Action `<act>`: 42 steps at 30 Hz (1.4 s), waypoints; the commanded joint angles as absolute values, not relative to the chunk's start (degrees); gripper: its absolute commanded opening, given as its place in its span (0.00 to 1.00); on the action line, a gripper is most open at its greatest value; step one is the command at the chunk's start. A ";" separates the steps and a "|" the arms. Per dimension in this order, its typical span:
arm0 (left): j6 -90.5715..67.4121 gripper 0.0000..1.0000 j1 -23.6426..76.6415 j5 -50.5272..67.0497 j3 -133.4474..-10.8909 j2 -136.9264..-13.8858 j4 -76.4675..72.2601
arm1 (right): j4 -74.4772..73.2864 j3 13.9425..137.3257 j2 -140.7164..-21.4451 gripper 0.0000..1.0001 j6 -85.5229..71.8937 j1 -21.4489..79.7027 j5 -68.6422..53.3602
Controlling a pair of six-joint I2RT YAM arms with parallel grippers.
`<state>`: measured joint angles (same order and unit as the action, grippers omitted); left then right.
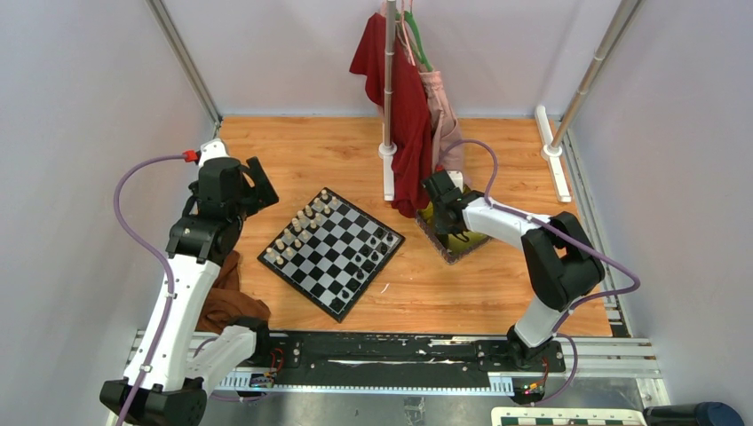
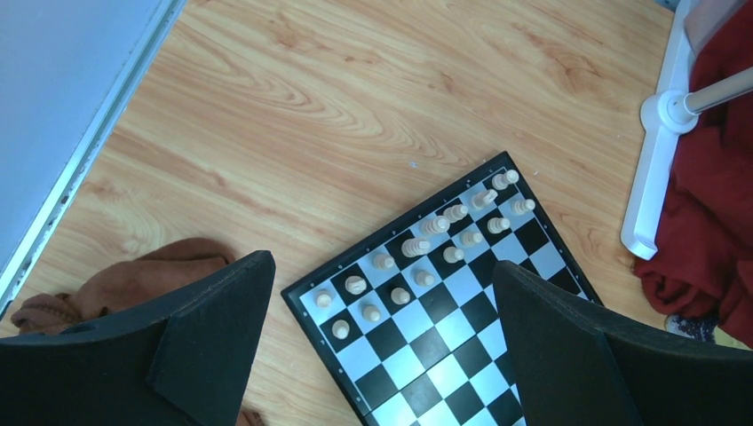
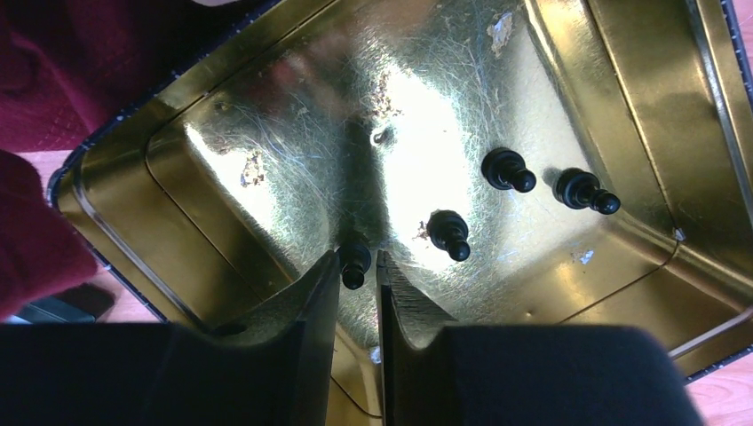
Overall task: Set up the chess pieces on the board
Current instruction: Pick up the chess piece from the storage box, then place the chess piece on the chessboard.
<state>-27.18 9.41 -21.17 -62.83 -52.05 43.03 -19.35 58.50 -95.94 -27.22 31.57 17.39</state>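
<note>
Right gripper [image 3: 358, 260] low in gold tray [image 3: 622, 106], narrowly flanking one black piece [image 3: 354, 257], pinch not confirmable. Three more black pieces [image 3: 508, 169] left in tray. Cream pieces [image 2: 417, 247] ranked on board [image 1: 333, 259]; black side part-filled.

White shells, black joints on left arm [image 1: 191, 284] and right arm [image 1: 502, 222] (purple cables [image 1: 116, 197] trailing).

The board [image 1: 330, 252] lies mid-desk [image 1: 302, 160], with chess pieces [image 1: 302, 226] ranked along its far-left side and more toward its right corner. Right of it, before the hanging clothes [image 1: 404, 115], sits a tray [image 3: 622, 71] with four pieces in it, one between the right end effector's [image 3: 358, 266] fingertips.
</note>
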 commanded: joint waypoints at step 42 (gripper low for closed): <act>-34.92 1.00 8.70 -19.53 -61.05 -44.63 45.18 | -28.48 60.46 -79.09 0.00 -20.37 41.39 18.74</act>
<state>-33.50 9.17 -20.21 -61.58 -45.95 44.38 -24.21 57.12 -81.10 -23.03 36.80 16.88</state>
